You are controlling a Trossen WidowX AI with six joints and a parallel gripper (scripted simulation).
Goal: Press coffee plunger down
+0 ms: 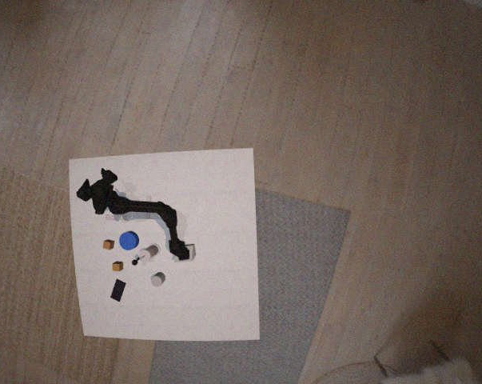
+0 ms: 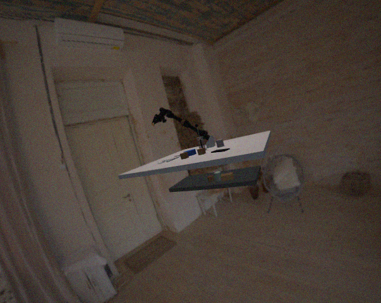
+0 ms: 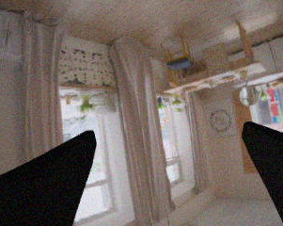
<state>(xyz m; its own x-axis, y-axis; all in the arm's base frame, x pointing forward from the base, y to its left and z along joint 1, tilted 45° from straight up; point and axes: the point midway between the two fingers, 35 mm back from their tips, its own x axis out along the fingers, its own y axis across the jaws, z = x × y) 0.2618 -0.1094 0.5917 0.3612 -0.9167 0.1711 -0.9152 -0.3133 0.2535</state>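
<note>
The coffee press (image 1: 145, 254) stands upright on the white table (image 1: 216, 298) (image 2: 249, 146). Its black plunger knob (image 1: 134, 262) (image 2: 196, 125) is raised well above the body on a thin rod. My gripper (image 1: 95, 174) (image 3: 169, 134) is open and empty, with its two black fingers wide apart. It is high above the table near the table's far left corner in the top view, well away from the press. The wrist view shows only the room, with curtains and windows between the fingers; the press is not in it.
A blue disc (image 1: 129, 240) (image 2: 190, 152) lies beside the press, on the side away from the arm base. Two orange-brown blocks (image 1: 108, 244) (image 1: 117, 266), a black flat slab (image 1: 117, 290) (image 2: 220, 150) and a grey cylinder (image 1: 157, 279) (image 2: 220, 142) are also near the press.
</note>
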